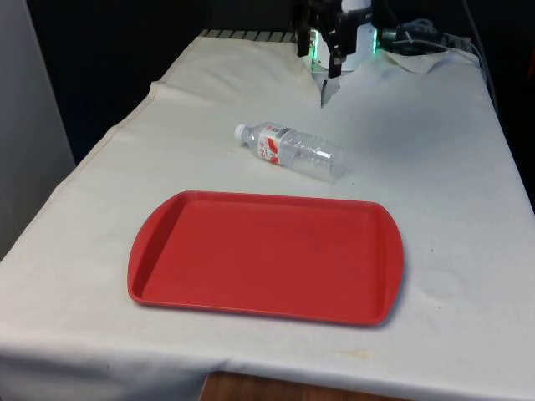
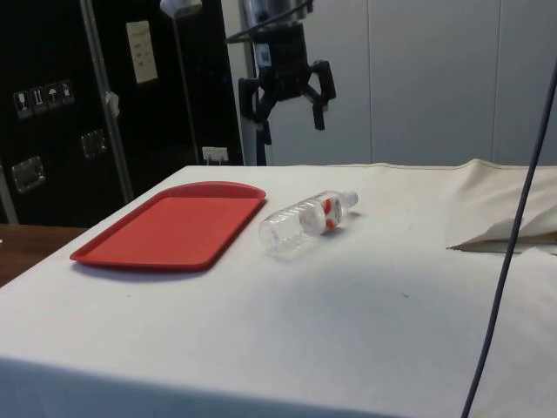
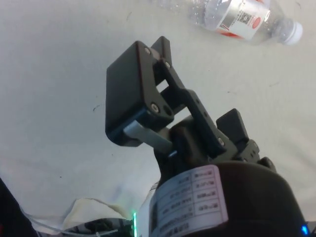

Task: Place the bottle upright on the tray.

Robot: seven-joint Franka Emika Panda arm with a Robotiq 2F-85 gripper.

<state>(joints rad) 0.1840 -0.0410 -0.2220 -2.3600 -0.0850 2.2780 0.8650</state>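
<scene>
A clear plastic bottle [image 1: 292,150] with a red-and-white label and a white cap lies on its side on the white cloth, its cap towards the front view's left. It rests just beyond the far rim of the empty red tray [image 1: 267,251]. The side view has the bottle [image 2: 305,222] lying beside the tray [image 2: 174,226], a small gap between them. My gripper [image 1: 318,57] hangs high over the table's far end, open and holding nothing. It stands well above and behind the bottle [image 3: 242,15] in the side view [image 2: 283,109], and the wrist view [image 3: 182,116] shows bare cloth beneath it.
A rumpled fold of cloth [image 1: 418,54] lies at the far end by the robot's base, also seen in the side view [image 2: 505,231]. A dark cable [image 2: 513,218] hangs across the side view. The cloth drops off at the near table edge [image 1: 251,388].
</scene>
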